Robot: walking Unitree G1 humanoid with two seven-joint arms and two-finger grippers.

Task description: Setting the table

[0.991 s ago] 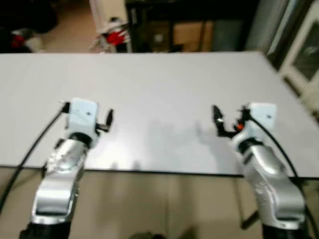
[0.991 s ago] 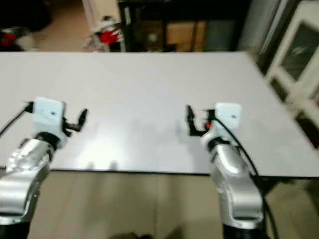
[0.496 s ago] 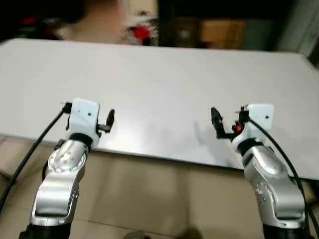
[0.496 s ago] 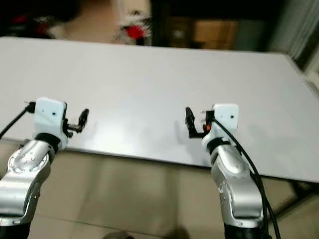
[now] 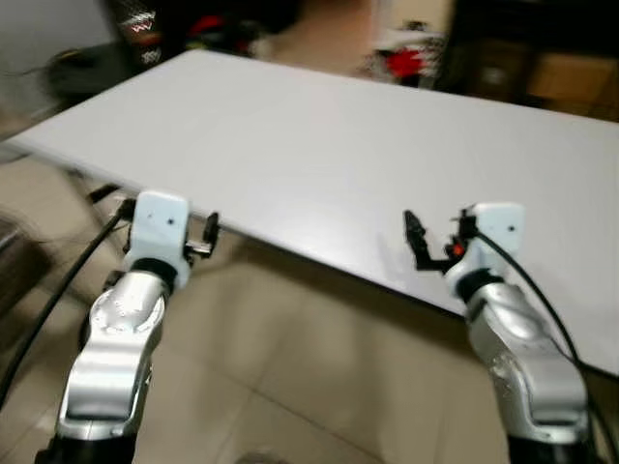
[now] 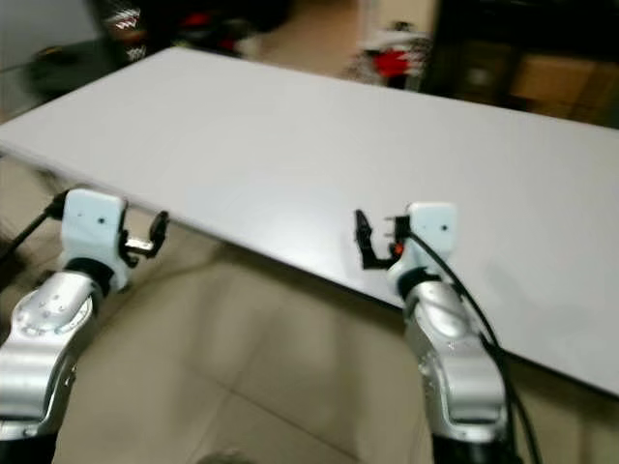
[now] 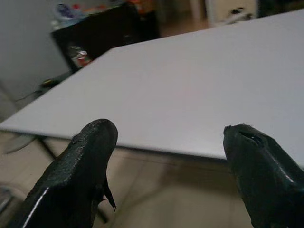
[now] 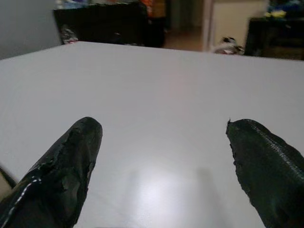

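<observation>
A bare white table (image 5: 319, 145) runs slantwise across the head views, its near edge falling from left to lower right. My left gripper (image 5: 209, 235) is held out at that edge, open with nothing between its fingers (image 7: 90, 156); the left wrist view looks along it at the table top and the floor under the edge. My right gripper (image 5: 418, 242) hovers low over the table near the edge, also open and empty, with both fingers (image 8: 71, 161) spread wide above the white surface.
Beige tiled floor (image 5: 290, 367) lies before the table. Dark furniture and red clutter (image 5: 404, 64) stand beyond the far side. A dark cabinet (image 7: 104, 33) stands past the table's left corner, and a table leg (image 7: 47, 149) shows under that corner.
The whole picture has swung, so the camera has turned left; the table edge now runs slantwise with more floor showing. Both arms keep the same pose, grippers still open.
</observation>
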